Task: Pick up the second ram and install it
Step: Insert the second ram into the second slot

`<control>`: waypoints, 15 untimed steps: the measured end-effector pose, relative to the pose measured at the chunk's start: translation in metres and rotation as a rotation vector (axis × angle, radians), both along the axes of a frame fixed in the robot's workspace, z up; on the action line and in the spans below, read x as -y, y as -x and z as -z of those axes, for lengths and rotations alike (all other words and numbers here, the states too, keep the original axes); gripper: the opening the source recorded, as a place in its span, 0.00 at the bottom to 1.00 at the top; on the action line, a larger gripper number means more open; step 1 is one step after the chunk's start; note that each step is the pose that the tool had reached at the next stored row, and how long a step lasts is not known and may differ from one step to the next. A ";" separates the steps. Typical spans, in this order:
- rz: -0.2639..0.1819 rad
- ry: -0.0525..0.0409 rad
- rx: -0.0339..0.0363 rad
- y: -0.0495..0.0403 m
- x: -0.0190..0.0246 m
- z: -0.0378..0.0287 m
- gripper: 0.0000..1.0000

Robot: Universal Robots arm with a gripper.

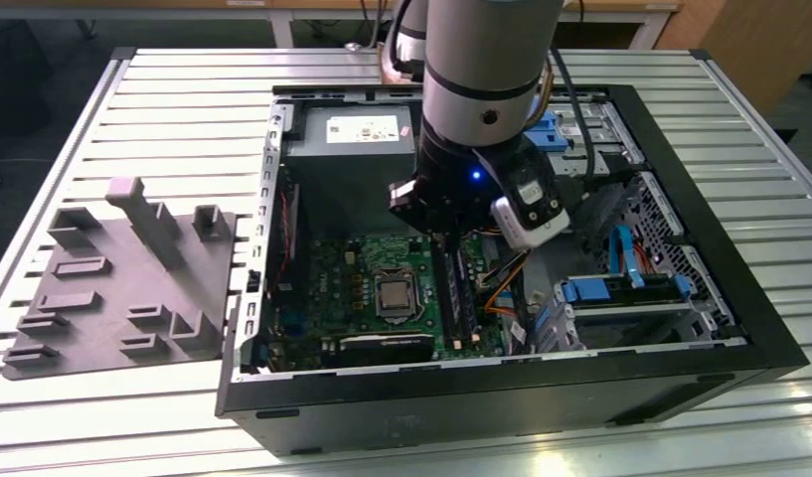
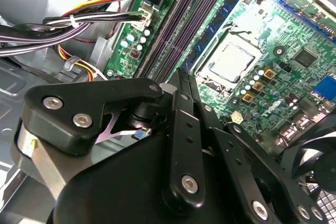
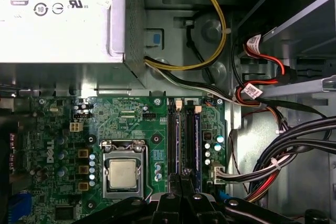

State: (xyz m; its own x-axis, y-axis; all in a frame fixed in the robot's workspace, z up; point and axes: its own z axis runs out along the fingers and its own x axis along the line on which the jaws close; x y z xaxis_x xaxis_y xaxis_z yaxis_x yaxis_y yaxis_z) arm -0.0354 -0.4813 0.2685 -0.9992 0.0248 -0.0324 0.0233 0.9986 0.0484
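My end effector (image 1: 448,238) hangs just above the motherboard's (image 1: 366,268) memory slots (image 3: 181,140); I cannot tell whether it grips anything.

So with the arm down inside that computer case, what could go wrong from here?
The black gripper sits right over the dark memory slots on the green motherboard. If it is misaligned, pushing down might stress a slot or the board. The bundle of black, red and yellow cables lies close beside the slots and could snag the gripper.
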 end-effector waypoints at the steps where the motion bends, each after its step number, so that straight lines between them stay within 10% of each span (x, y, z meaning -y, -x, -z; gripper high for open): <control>1: 0.000 0.0000 0.0000 0.0000 0.0000 0.0004 0.12; 15: 0.000 0.0000 0.0000 0.0000 0.0000 0.0067 0.12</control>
State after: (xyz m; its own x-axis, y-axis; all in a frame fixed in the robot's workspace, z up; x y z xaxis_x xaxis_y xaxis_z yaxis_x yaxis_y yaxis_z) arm -0.0354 -0.4813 0.2618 -0.9992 0.0248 -0.0324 0.0232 0.9986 0.0484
